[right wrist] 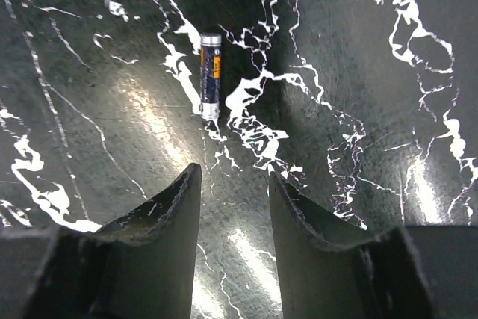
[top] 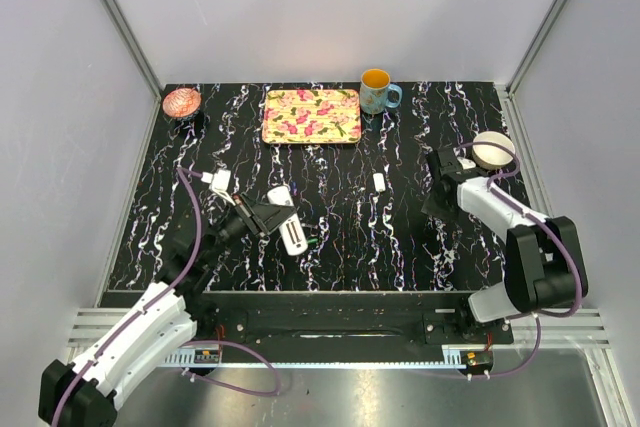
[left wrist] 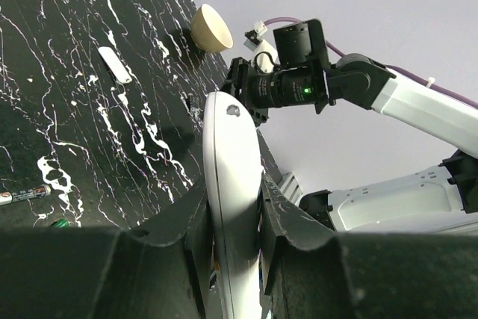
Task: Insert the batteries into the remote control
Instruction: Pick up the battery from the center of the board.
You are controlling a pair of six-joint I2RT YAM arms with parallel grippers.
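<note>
Black, white-veined table [top: 400, 247] carries a floral tray [top: 311, 115] at its far edge, with a teal mug [top: 377, 93] just to the tray's right and a pink bowl [top: 182, 102] in the far left corner. A cream bowl [top: 491, 150] sits just beyond the right arm. Left gripper [left wrist: 233, 196] clamps the remote control [left wrist: 228, 147] across its width (seen edge-on from the wrist camera). A small white cover [top: 379, 182] lies between the two arms. Reddish battery [left wrist: 24, 194] and greenish battery [left wrist: 60, 223] lie on the table near the held remote. Right gripper [right wrist: 234, 177] hovers low, jaws apart over bare tabletop, a dark battery [right wrist: 210, 76] with an orange band lying just ahead of its fingertips.
</note>
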